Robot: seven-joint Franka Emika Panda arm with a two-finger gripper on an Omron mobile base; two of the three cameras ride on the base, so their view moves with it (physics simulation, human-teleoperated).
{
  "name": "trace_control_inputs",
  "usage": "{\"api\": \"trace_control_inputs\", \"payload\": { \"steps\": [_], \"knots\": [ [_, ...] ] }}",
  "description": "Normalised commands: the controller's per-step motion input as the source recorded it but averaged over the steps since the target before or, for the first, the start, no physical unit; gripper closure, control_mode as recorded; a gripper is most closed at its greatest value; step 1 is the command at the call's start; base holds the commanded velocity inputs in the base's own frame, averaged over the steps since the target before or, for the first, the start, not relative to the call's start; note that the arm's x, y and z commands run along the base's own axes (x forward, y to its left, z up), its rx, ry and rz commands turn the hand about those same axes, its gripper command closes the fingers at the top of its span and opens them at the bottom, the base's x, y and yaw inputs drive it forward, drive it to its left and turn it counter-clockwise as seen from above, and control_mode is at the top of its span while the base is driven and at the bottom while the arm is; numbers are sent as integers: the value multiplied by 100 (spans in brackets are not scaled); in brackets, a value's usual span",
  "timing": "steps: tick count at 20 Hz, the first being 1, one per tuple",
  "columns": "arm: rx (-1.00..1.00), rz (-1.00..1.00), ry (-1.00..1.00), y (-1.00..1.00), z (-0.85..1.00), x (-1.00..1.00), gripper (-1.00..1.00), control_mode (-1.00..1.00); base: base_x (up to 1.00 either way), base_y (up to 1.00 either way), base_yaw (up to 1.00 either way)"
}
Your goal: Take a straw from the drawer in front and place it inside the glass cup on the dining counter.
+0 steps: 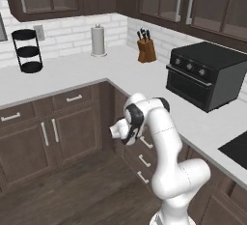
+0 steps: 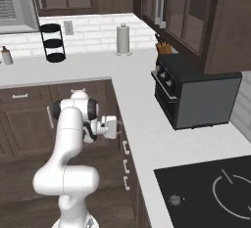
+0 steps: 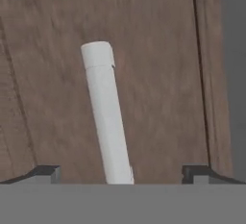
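Close in front of the hand, the dark brown drawer front (image 3: 158, 74) spans the hand view, its silver bar handle (image 3: 106, 117) running up between my two finger tips. My gripper (image 3: 120, 174) is open, with one tip on each side of the handle and nothing held. In the right base view the gripper (image 2: 116, 126) points at the top drawer (image 2: 121, 119) of the stack under the right-hand worktop. The gripper shows beside the arm's own wrist in the left base view. The straw, glass cup and dining counter are out of view.
Three lower drawers with handles (image 2: 126, 166) sit beneath. A black oven (image 1: 205, 74), knife block (image 1: 146, 48), paper towel roll (image 1: 98, 40) and black tiered stand (image 1: 28, 50) stand on the grey-white worktop (image 1: 96, 72). A cooktop (image 2: 211, 188) lies at the right. Wood floor (image 1: 72, 190) is open to the left.
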Motion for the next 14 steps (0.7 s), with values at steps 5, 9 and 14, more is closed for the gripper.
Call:
{"api": "trace_control_inputs", "payload": {
  "steps": [5, 9, 14],
  "knots": [
    [4, 11, 4, -8, -43, 62, -100, -100, 0, 0, 0],
    [1, 9, 9, -10, -44, 54, -100, -100, 0, 0, 0],
    [0, 5, 5, -19, -28, 35, -100, -100, 0, 0, 0]
  ]
}}
